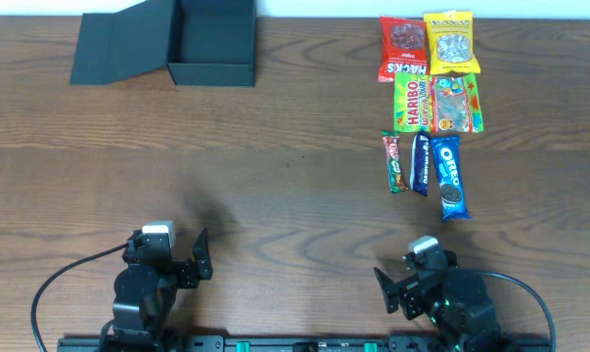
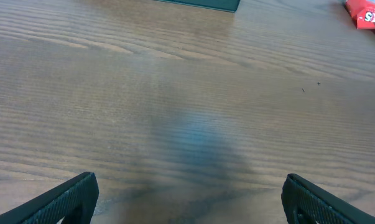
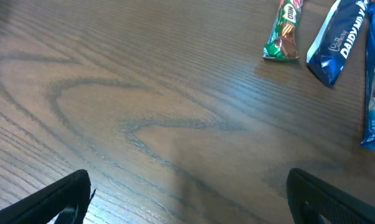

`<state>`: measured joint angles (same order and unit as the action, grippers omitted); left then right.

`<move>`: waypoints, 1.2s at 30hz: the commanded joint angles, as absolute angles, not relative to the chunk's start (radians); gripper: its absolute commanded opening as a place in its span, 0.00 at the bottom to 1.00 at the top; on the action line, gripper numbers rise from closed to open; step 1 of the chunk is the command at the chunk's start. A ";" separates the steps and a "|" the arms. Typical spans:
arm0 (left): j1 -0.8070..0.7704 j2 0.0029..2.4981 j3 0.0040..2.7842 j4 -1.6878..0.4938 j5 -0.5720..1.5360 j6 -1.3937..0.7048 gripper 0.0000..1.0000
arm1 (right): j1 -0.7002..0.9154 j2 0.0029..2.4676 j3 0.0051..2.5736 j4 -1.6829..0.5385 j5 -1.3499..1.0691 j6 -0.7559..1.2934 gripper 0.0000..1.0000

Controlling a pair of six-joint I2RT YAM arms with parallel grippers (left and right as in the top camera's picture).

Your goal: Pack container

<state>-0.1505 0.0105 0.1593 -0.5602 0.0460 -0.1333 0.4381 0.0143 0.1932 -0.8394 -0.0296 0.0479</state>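
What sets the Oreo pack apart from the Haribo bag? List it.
Colour: the Oreo pack is blue, the Haribo bag green-yellow. Shape: the Oreo pack is long and narrow, the Haribo bag broader. Place: the Oreo pack lies in the near row, the Haribo bag in the middle row. Both lie flat, outside the container.

Wide bare tabletop [image 1: 304, 147] btwn container [image 1: 211, 73] & 7 snack packets [image 1: 412, 103], passable.

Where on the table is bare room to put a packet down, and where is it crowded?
The table is bare between the box and the packets, and across the whole middle. Crowded: far right, packets edge to edge, Haribo to Oreo.
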 commanded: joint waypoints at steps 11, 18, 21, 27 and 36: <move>-0.144 0.006 0.099 -0.254 0.079 -0.264 0.95 | 0.448 0.006 0.186 -0.838 -0.034 0.047 0.99; -0.144 0.239 0.116 0.084 -0.010 -0.201 0.95 | 0.448 0.006 0.186 -0.838 -0.034 0.047 0.99; -0.144 0.477 0.221 0.129 -0.011 -0.107 0.95 | 0.448 0.006 0.186 -0.838 -0.034 0.047 0.99; -0.144 1.030 0.613 0.127 -0.007 0.085 0.95 | 0.448 0.006 0.186 -0.838 -0.034 0.047 0.99; -0.130 1.718 1.299 -0.026 -0.006 0.120 0.95 | 0.448 0.006 0.186 -0.838 -0.034 0.047 0.99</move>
<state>-0.1440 1.6222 1.1854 -0.0044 -0.0002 0.0944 0.4381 0.0116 0.1925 -0.8391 -0.0299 0.0479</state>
